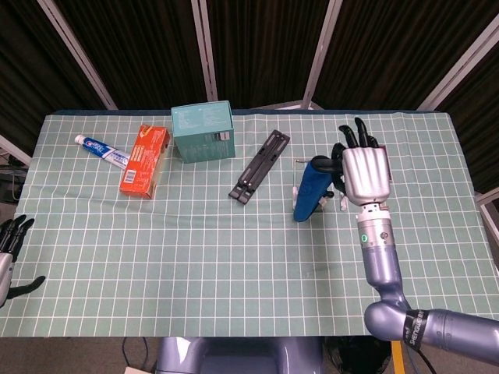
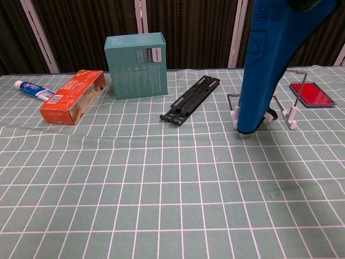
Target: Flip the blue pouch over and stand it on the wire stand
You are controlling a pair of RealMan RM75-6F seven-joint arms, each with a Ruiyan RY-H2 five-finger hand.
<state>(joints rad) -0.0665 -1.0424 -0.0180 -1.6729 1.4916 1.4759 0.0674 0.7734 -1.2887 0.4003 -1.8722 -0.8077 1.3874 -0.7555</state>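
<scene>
My right hand [image 1: 363, 173] grips the top of the blue pouch [image 1: 310, 190] and holds it upright. In the chest view the pouch [image 2: 267, 65] hangs tall in front of the wire stand [image 2: 284, 115], its bottom end low by the stand's left foot; whether it touches the cloth I cannot tell. The stand is mostly hidden behind the pouch and hand in the head view. At the lower left edge of the head view my left hand [image 1: 9, 255] hangs off the table, holding nothing, fingers apart.
A black folded stand [image 1: 260, 166] lies left of the pouch. A teal box [image 1: 203, 131], an orange carton [image 1: 145, 160] and a toothpaste tube [image 1: 101, 150] sit at the back left. A red flat object [image 2: 309, 93] lies right of the wire stand.
</scene>
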